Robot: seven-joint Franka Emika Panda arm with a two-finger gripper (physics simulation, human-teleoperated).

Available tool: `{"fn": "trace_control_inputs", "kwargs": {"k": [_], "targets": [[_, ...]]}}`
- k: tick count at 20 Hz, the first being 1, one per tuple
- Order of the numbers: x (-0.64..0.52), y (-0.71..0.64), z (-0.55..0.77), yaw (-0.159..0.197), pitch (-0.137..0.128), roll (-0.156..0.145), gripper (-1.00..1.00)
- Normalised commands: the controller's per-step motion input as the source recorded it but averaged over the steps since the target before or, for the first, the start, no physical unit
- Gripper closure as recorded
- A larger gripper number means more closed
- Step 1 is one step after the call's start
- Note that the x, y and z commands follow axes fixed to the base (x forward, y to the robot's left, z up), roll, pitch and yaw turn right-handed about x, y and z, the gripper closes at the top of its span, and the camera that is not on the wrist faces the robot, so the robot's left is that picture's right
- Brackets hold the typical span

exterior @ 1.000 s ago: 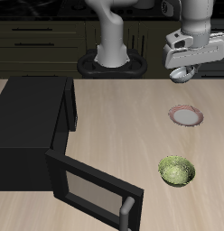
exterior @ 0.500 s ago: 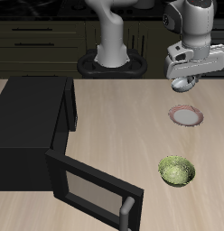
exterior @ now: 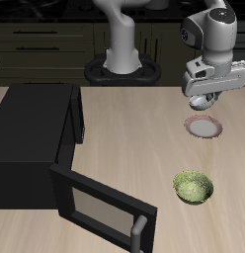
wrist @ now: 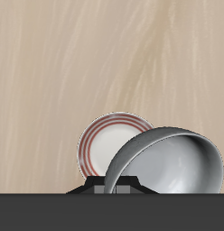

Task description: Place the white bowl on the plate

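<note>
Since a second earlier, the gripper (exterior: pixel 204 97) had carried the white bowl (exterior: pixel 203 100) lower and nearer the plate (exterior: pixel 204 127), away from the counter's back edge. Its fingers were clamped on the bowl's rim, holding it tilted just above the plate, probably to line up the drop.

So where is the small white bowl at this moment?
The small round white bowl with the grey metallic inside is held in the claw above the table, over the back edge of the flat pink-rimmed plate, not yet on it.
</note>
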Motion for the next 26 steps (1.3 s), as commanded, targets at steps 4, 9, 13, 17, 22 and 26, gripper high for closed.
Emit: {"fn": "trace_control_inputs", "kwargs": {"k": [4, 9, 13, 17, 22, 26], "targets": [[-0.03, 0.16, -0.41, 0.014, 0.050, 0.005, 1.00], [-0.03, 0.15, -0.39, 0.020, 0.053, 0.019, 1.00], [0.04, 0.03, -0.34, 0.003, 0.050, -0.006, 1.00], [0.02, 0.02, -0.29, 0.015, 0.052, 0.004, 1.00], [0.02, -0.01, -0.27, -0.040, 0.098, 0.064, 1.00], [-0.02, 0.04, -0.16, -0.017, 0.076, 0.019, -1.00]]}}
